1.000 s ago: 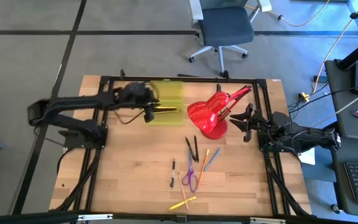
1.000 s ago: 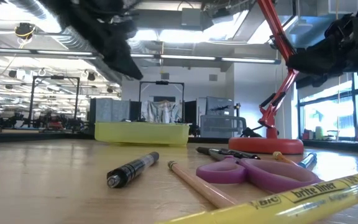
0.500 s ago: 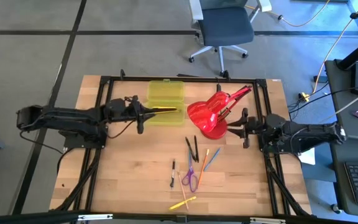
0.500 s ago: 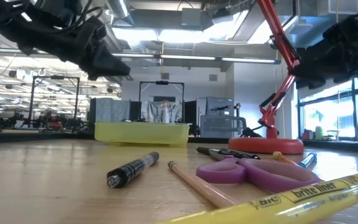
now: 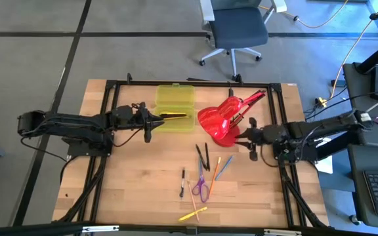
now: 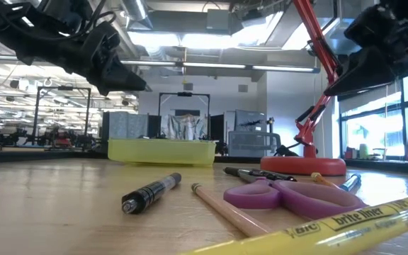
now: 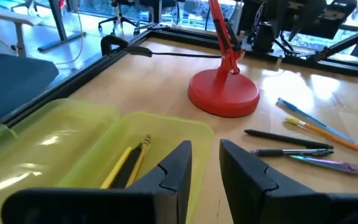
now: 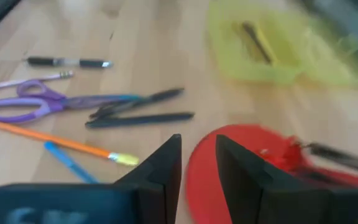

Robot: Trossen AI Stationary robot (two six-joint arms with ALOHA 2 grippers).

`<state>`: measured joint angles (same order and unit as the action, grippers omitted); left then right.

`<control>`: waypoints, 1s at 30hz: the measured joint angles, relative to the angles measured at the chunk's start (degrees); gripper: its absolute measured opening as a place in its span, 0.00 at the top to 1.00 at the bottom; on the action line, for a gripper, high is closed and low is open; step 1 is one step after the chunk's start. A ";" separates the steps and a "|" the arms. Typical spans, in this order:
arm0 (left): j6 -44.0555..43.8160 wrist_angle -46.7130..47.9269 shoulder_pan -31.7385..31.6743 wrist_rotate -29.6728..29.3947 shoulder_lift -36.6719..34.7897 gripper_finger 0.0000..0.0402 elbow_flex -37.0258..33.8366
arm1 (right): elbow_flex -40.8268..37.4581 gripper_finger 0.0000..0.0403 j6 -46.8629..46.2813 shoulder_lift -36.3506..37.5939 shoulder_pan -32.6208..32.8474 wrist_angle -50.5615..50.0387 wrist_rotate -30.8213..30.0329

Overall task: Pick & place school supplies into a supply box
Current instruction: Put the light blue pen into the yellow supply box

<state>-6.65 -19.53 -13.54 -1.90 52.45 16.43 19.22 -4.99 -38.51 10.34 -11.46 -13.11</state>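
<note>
Yellow highlighter (image 5: pixel 193 214) nearest front edge; purple scissors (image 5: pixel 201 188), black marker (image 5: pixel 182 182), orange pencil (image 5: pixel 215 169), blue pen (image 5: pixel 223 168), two black pens (image 5: pixel 203 156) mid-table; right gripper (image 5: pixel 251 139) empty, fingers slightly apart, beside red lamp (image 5: pixel 219 124); left gripper (image 5: pixel 151 123) empty, narrow gap, beside supply box (image 5: pixel 174 108) holding pencils (image 7: pixel 128 163).

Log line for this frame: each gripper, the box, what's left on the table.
left gripper: empty, beside supply box | right gripper: empty, by red lamp | box: open, pencils inside | table: scissors, pens remaining
</note>
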 joint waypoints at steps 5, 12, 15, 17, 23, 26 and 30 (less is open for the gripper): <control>3.35 0.02 0.00 0.00 0.00 0.81 0.00 | 7.23 0.74 -6.17 -11.78 6.80 -4.75 -2.80; 4.90 0.04 0.00 -0.01 0.00 0.80 0.00 | 17.66 0.74 -15.82 -28.32 14.41 -14.92 -3.37; 4.92 0.17 0.00 0.00 0.02 0.81 0.00 | 21.36 0.74 -19.79 -34.64 16.14 -19.04 -2.57; 4.92 0.64 0.00 -0.01 0.02 0.81 0.00 | 23.16 0.74 -21.70 -38.03 16.73 -19.90 -0.59; 4.93 2.24 0.00 -0.01 0.04 0.80 0.00 | 25.89 0.74 -24.67 -44.19 16.91 -19.84 3.98; 4.94 2.41 0.00 0.01 0.04 0.80 0.00 | 26.06 0.73 -24.90 -45.34 16.93 -20.19 4.16; 4.95 2.69 0.00 -0.01 0.04 0.80 -0.02 | 26.06 0.66 -24.74 -45.95 16.93 -20.81 2.90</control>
<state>-1.70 -16.84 -13.54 -1.91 52.49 16.41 45.28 -29.73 -84.46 27.27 -32.26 -10.21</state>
